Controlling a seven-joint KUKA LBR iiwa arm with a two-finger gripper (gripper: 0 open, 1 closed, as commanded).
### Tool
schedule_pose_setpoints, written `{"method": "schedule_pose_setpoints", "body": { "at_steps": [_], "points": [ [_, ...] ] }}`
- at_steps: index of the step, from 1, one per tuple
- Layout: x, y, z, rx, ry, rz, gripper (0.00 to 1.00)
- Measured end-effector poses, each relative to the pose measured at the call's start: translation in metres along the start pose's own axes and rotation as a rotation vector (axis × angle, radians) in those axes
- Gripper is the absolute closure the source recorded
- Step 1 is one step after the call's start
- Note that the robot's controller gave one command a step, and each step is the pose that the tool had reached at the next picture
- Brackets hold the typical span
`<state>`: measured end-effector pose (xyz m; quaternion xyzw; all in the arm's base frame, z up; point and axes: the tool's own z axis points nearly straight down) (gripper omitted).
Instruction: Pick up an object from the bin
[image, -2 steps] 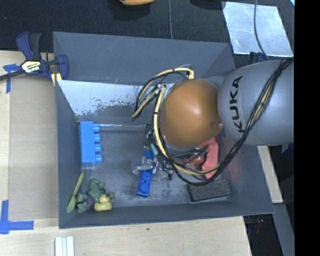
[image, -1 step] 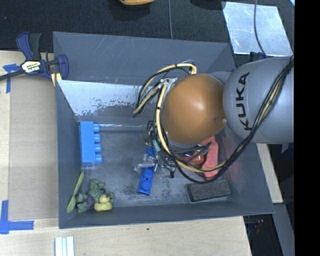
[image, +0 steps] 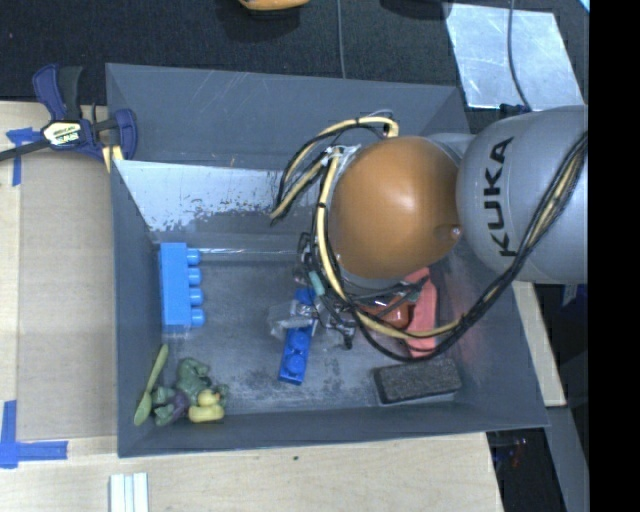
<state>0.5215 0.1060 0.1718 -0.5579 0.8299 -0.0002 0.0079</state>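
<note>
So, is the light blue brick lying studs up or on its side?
On its side: the brick shows its studs along its right edge.

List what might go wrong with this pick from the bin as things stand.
The gripper sits over the upper end of the small blue piece in the middle of the bin. A grasp that far off-centre may let the piece tilt or slip out. The robot's cables hang low over the red thing and close to the black pad, and they might snag or drag either one on the way up.

The bin (image: 133, 320) is grey, the brick (image: 178, 288) blue, the block (image: 417, 381) charcoal, the figure (image: 190, 393) green and yellow.
</note>
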Motion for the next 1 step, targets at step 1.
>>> {"method": "schedule_pose_setpoints", "body": {
  "at_steps": [1],
  "points": [
    [0.0002, 0.0013, -0.0245, -0.007, 0.003, 0.000, 1.00]
  ]
}}
